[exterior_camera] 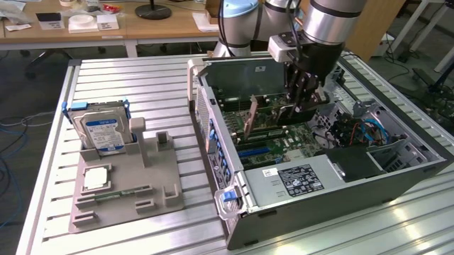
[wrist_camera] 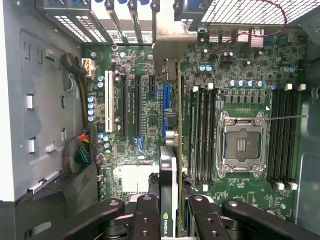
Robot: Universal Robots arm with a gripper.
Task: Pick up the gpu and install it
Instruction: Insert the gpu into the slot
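Observation:
The gpu (wrist_camera: 171,165) shows edge-on in the wrist view, a thin dark card with a pale metal bracket (wrist_camera: 172,42) at its far end by the case's rear slots. My gripper (wrist_camera: 172,210) is shut on its near end, black fingers (wrist_camera: 145,215) pressing on either side. The card stands upright over the motherboard (wrist_camera: 130,145), next to a blue slot and beside the memory banks; whether it sits in a slot I cannot tell. In the exterior view my gripper (exterior_camera: 303,109) reaches down into the open computer case (exterior_camera: 319,175) with the gpu (exterior_camera: 266,114) standing on edge under it.
On the exterior view's left, a grey fixture (exterior_camera: 159,180) holds a silver hard drive (exterior_camera: 103,130), a pale square chip (exterior_camera: 95,178) and a narrow memory stick (exterior_camera: 120,194). Inside the case are a processor socket (wrist_camera: 242,145), memory sticks (wrist_camera: 200,135) and cable bundles (wrist_camera: 75,155).

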